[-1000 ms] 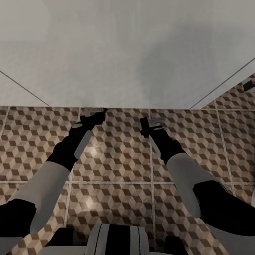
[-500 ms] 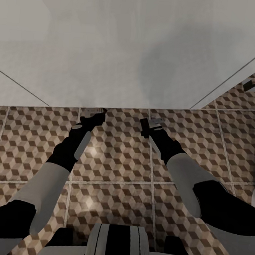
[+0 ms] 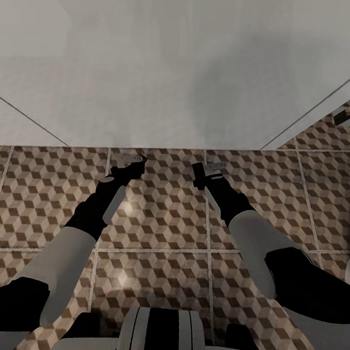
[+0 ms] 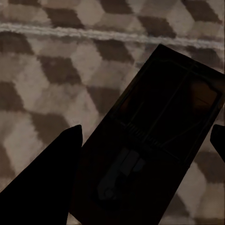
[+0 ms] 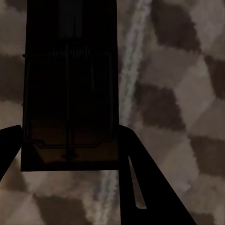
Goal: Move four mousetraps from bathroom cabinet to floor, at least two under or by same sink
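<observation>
Tiled bathroom floor (image 3: 155,231); wrist views reveal mousetraps (image 4: 154,154) (image 5: 70,93) between spread pincers (image 3: 135,159) (image 3: 209,171).

Mousetrap (image 4: 159,145) btwn open jaws, above bathroom floor (image 4: 51,79)

- The bathroom floor (image 3: 155,231) looks like smooth tile printed with brown, beige and white cubes, pale grout between, and a soft sheen where light spots fall.
- The wall (image 3: 152,62) above it is plain pale grey, matt and smooth.
- The mousetrap (image 4: 159,140) in the left wrist view is a dark brown board, wood-like, with thin dark metal wire.
- The other mousetrap (image 5: 70,93) shows a coiled wire spring.
- The fingers (image 5: 150,187) are matt black.
</observation>
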Robot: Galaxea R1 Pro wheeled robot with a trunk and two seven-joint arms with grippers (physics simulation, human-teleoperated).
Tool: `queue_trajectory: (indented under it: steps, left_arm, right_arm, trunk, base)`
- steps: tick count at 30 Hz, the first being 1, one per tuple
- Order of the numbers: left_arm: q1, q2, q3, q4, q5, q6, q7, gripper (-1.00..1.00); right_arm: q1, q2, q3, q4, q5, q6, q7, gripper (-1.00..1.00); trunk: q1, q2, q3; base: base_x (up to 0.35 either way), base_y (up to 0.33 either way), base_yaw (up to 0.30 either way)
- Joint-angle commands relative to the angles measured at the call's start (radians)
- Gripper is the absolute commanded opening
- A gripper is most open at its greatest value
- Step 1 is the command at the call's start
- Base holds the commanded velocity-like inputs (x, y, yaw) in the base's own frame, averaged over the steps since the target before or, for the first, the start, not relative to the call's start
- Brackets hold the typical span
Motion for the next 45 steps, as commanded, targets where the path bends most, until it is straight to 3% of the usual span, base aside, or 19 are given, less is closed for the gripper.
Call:
queue_trajectory:
  steps: [1,30,45]
  left_arm:
    - [0.000,0.001,-0.003,0.003,0.010,0.004,0.008,-1.00]
    - [0.001,-0.006,-0.003,0.136,0.010,-0.007,0.004,-1.00]
    - [0.001,-0.006,-0.003,0.133,0.010,-0.008,0.004,-1.00]
  right_arm:
    - [0.000,0.000,0.005,-0.001,0.004,0.007,-0.001,-1.00]
    - [0.000,-0.001,0.005,0.024,0.004,0.005,0.000,-1.00]
    - [0.000,0.000,0.005,0.046,0.004,0.006,0.000,-1.00]
  trunk:
    - [0.000,0.000,0.000]
    - [0.000,0.000,0.000]
    - [0.000,0.000,0.000]
  base:
    - [0.000,0.000,0.000]
    - [0.000,0.000,0.000]
    - [0.000,0.000,0.000]
